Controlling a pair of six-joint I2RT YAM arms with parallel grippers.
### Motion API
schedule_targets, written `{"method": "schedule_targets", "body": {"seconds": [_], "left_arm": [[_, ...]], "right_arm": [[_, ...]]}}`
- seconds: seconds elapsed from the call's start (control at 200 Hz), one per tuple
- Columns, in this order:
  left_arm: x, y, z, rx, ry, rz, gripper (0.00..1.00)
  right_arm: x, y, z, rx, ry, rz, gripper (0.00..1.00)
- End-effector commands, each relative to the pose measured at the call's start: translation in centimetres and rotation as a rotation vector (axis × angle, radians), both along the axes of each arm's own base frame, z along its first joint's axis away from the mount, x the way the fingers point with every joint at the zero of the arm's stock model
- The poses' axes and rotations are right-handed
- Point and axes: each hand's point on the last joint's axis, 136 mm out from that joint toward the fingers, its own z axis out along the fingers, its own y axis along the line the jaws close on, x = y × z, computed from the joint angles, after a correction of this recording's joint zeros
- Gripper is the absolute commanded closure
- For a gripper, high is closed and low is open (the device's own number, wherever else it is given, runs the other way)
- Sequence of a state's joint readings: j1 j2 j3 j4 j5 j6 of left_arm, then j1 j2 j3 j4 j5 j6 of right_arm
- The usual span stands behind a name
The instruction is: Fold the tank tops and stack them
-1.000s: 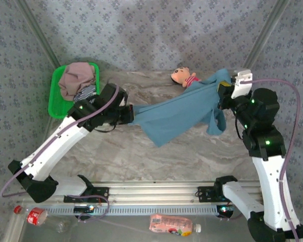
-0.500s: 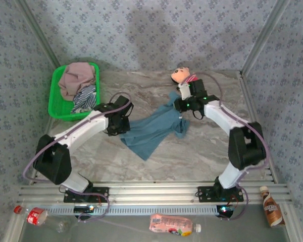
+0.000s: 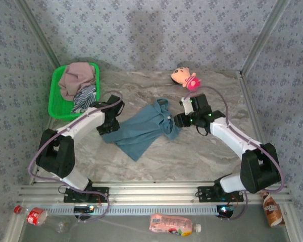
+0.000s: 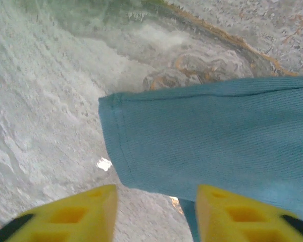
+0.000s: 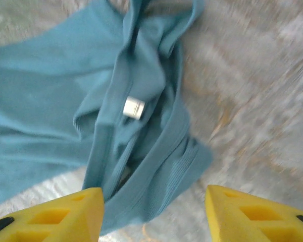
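Observation:
The teal-blue tank top (image 3: 141, 130) lies loosely spread on the marble table, its straps bunched at the right end. My left gripper (image 3: 108, 130) hovers open at its left hem corner; in the left wrist view a strip of teal cloth shows between its yellow fingers (image 4: 70, 214), and the hem (image 4: 207, 141) lies just beyond them. My right gripper (image 3: 178, 121) is open over the strap end. In the right wrist view, the gripper (image 5: 154, 214) stands apart from the straps and white label (image 5: 134, 107). The mauve-pink top (image 3: 77, 78) and striped top (image 3: 85, 96) sit in the green basket (image 3: 55, 106).
A small pink plush doll (image 3: 184, 76) lies at the back of the table, just beyond the right arm. Bottles lie below the near rail: a red-labelled one (image 3: 34, 216), a pink one (image 3: 171, 224) and a brown one (image 3: 271, 206).
Both grippers have opened and let go of the teal top. It went from stretched in the air between them to lying on the table, and both arms came down low beside it.

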State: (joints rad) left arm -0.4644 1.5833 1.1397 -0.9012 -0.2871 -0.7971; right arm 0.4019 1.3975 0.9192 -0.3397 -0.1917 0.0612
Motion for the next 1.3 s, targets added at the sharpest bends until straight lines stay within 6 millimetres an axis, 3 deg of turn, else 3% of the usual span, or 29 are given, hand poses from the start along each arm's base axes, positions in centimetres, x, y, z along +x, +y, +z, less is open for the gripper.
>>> {"method": "schedule_targets", "body": {"seconds": [0.0,0.065,0.295,0.365,0.425,0.555,0.705,0.839,0.954,1.114,1.184,1.294], "left_arm": [[-2.3,-1.8,1.6,-0.024,0.018,-0.056,0.47],[-4.1,-3.3,1.9,-0.057,0.024,-0.077,0.44],[-9.6,-10.3,-1.0,-0.165,0.051,-0.181,0.4],[-10.3,-12.5,-2.3,-0.188,0.07,-0.23,0.4],[-10.5,-13.9,-3.4,-0.18,0.089,-0.271,0.4],[-10.4,-15.4,-5.2,-0.13,0.128,-0.341,0.42],[-10.6,-14.8,-7.1,-0.041,0.192,-0.381,0.51],[-11.3,-13.7,-8.2,0.019,0.247,-0.39,0.73],[-12.1,-14.5,-8.5,-0.017,0.29,-0.433,0.98],[-13.3,-19.0,-6.1,-0.14,0.312,-0.582,1.0],[-13.9,-22.1,-4.3,-0.23,0.302,-0.665,1.0],[-14.3,-27.2,-1.5,-0.379,0.269,-0.801,1.0]], "right_arm": [[-2.2,1.0,-3.0,0.006,0.106,-0.026,0.41],[-2.2,1.6,-3.6,0.005,0.11,-0.009,0.39],[-3.9,3.7,-7.7,-0.041,0.189,0.077,0.35],[-3.8,3.4,-8.7,-0.072,0.219,0.078,0.38],[-3.1,3.1,-8.7,-0.069,0.198,0.059,0.49],[-2.3,3.1,-7.6,-0.058,0.158,0.045,0.76],[-2.2,1.9,-6.7,-0.044,0.14,0.014,0.89],[-1.3,0.8,-4.5,-0.035,0.089,-0.008,0.91],[0.0,0.4,-1.8,-0.037,0.033,0.001,0.92],[4.3,-1.6,1.7,-0.024,-0.073,-0.032,0.93],[6.9,-2.6,2.7,-0.033,-0.125,-0.04,0.93],[10.4,-2.0,4.1,-0.006,-0.197,-0.019,0.93]]}}
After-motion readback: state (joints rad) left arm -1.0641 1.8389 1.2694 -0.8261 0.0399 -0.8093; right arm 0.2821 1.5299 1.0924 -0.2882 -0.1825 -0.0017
